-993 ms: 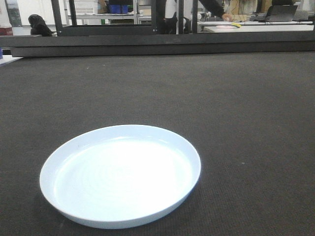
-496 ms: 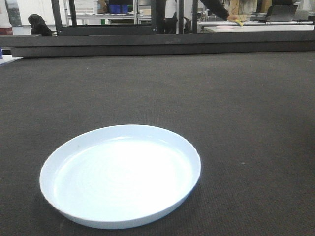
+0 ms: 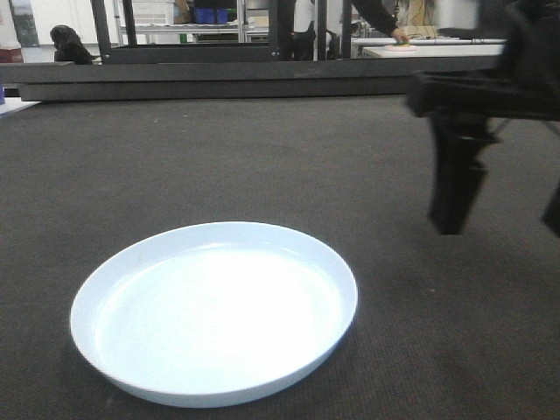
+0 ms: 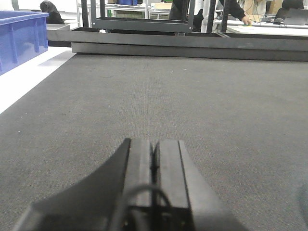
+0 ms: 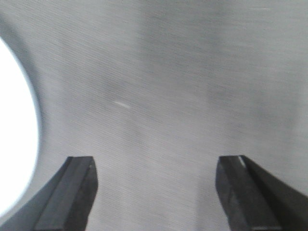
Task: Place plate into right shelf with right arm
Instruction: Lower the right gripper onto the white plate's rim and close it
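The plate [image 3: 214,315] looks light, stiff and slippery; best pinched at its low rim. The right tool [image 5: 156,166] hangs released beside it; the left tool [image 4: 154,151] is clenched, empty.

The plate [image 3: 214,315] was smooth and glossy, its pale blue-white face throwing back a bright glare; whether it was glazed ceramic or plastic could not be told. The counter [image 3: 262,149] was covered with dark grey, cloth-like matting, matt, with a fine ribbed weave. The right claw [image 5: 155,190] had matt black fingers [image 5: 72,192] that looked like hard plastic, with plain flat faces. The left claw [image 4: 155,159] was the same matt black. The bin [image 4: 19,38] was smooth blue plastic with a faint sheen, and the white surface [image 4: 29,77] by it looked smooth.
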`<action>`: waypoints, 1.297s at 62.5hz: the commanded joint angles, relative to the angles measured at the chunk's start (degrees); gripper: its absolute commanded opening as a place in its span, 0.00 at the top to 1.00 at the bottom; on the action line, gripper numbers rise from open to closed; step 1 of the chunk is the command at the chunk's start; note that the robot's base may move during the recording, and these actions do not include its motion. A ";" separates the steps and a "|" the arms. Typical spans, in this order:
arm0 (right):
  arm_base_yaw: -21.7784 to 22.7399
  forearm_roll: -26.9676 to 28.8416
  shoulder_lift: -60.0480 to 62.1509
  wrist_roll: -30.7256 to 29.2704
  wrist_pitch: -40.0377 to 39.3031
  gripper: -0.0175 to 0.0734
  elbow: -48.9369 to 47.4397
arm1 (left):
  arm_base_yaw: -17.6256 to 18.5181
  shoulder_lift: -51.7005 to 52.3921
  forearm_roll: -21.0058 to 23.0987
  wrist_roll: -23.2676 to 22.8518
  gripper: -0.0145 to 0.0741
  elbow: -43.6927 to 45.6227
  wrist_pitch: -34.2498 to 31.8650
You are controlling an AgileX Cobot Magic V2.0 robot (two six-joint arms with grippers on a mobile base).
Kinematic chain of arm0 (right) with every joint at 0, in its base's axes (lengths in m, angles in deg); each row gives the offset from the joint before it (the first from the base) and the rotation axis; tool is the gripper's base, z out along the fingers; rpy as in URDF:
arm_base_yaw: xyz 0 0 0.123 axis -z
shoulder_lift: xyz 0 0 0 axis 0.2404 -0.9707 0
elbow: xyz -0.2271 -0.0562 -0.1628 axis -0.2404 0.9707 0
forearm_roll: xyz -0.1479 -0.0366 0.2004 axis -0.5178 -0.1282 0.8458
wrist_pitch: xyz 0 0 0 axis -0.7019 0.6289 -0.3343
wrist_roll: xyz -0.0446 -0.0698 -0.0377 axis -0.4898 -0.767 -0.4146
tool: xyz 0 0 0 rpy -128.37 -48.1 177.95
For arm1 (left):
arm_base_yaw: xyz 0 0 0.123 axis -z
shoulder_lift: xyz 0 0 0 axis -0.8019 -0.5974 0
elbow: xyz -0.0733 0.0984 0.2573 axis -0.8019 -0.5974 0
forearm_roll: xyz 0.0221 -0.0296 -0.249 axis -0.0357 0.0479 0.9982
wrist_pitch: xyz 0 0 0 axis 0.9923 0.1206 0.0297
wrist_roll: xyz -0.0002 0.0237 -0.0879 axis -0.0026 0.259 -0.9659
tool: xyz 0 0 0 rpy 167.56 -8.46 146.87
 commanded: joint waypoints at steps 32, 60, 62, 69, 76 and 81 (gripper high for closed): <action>-9.58 1.19 -13.58 3.44 -0.07 0.12 -13.26 | 0.11 0.59 0.47 -0.40 0.98 -0.59 -5.16; -9.58 4.36 -16.49 4.53 -1.12 0.37 -13.26 | 0.11 0.59 0.47 -0.40 0.98 -0.59 -5.16; -9.58 4.36 -16.49 4.53 -1.12 0.42 -13.26 | 0.11 0.59 0.47 -0.40 0.98 -0.59 -5.16; -9.58 4.36 -16.49 4.53 -1.12 0.58 -13.26 | 0.11 0.59 0.47 -0.40 0.98 -0.59 -5.16; -9.58 4.36 -16.43 4.53 -1.12 0.74 -13.26 | 0.11 0.59 0.47 -0.40 0.98 -0.59 -5.16; -9.58 4.36 -15.96 4.53 -1.12 0.75 -13.26 | 0.11 0.59 0.47 -0.40 0.98 -0.59 -5.16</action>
